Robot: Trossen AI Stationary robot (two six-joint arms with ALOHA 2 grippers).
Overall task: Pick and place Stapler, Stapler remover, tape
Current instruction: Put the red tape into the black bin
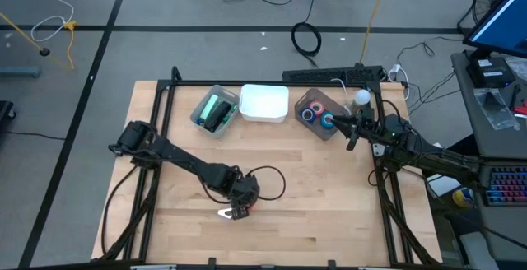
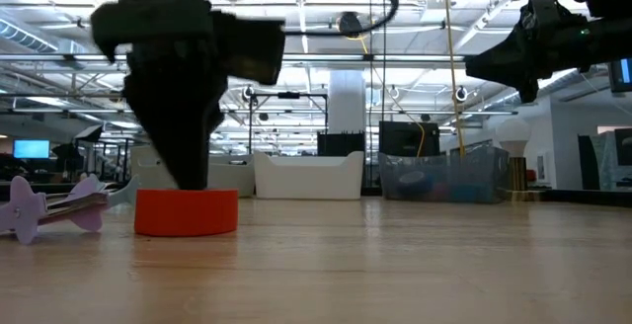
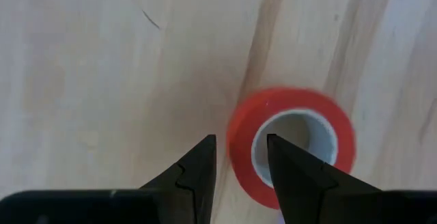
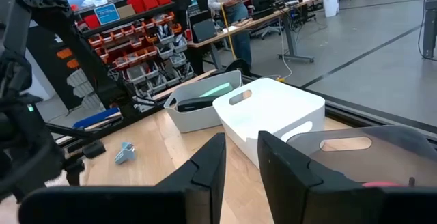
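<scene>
L end effector (image 3: 239,157) is sitting low over the front of the counter (image 1: 329,188), fingers partly open and straddling the near wall of a red tape roll (image 3: 292,142): one finger inside the white core, the other outside the ring. Roll is lying flat on the wood; can't tell if the fingers are actually pinching it. Low view is showing the same roll (image 2: 186,211) under the dark end effector (image 2: 183,171), w/ a purple staple remover (image 2: 49,208) lying beside it, which the wrist view isn't catching. R end effector (image 1: 352,130) is hovering by the clear bin (image 1: 317,130) at the back, fingers a little apart, nothing btwn them. High view is showing blue tape rolls (image 1: 310,114) in that bin, a white bin (image 1: 264,104) next to it, then a grey bin (image 1: 212,111).
</scene>
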